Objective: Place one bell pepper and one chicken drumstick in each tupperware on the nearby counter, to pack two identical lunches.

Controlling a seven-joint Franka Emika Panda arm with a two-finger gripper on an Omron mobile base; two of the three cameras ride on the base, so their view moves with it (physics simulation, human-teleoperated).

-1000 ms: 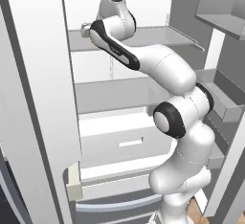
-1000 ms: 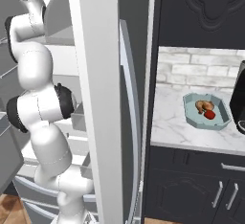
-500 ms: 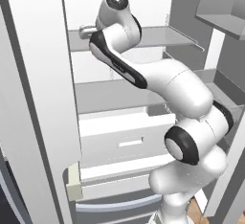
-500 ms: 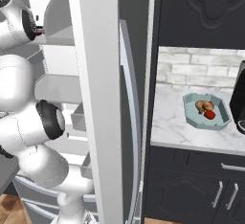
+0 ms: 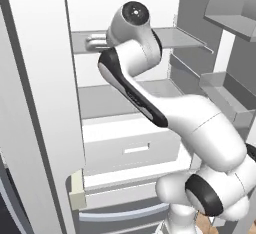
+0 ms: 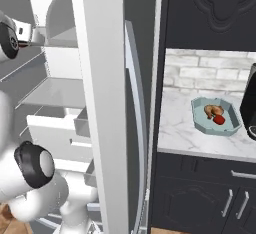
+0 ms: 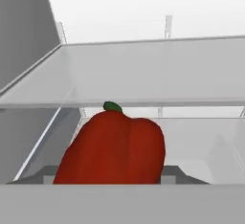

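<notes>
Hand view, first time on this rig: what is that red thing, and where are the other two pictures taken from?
The hand view looks along the fingers of a white robot arm. The red thing is a bell pepper that they appear to grip, inside an open fridge. The two base views look over the arm from behind, left and right. On the right one, the marble counter carries a teal tupperware already holding a drumstick and another pepper, beside a black coffee machine.

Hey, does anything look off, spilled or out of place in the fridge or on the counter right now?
Nothing stands out. The bell pepper sits between the fingertips; the teal tupperware lies flat on the counter, food inside.
</notes>
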